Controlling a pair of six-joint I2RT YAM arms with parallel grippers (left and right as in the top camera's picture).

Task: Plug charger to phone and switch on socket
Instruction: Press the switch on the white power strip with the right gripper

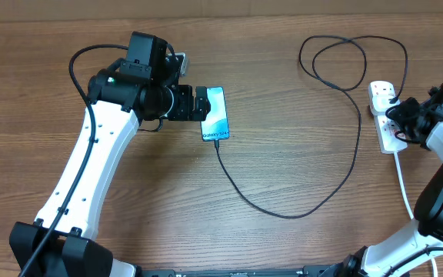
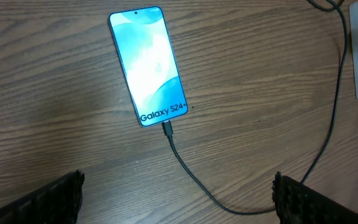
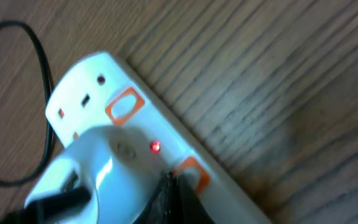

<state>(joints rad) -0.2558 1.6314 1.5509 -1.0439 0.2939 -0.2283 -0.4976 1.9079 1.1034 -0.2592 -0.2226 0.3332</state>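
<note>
The phone lies flat with its light-blue screen lit. The charger's connector tip sits in the phone's lower end, and its thin black cable loops across the table to the white socket. My left gripper hovers open beside the phone, and its fingers frame the cable with nothing between them. My right gripper is shut, its tip pressed against an orange-framed switch on the socket. A small red light glows beside a plug.
The socket's thick white cord runs toward the front right, under my right arm. Spare black cable coils lie at the back, left of the socket. The table is brown wood.
</note>
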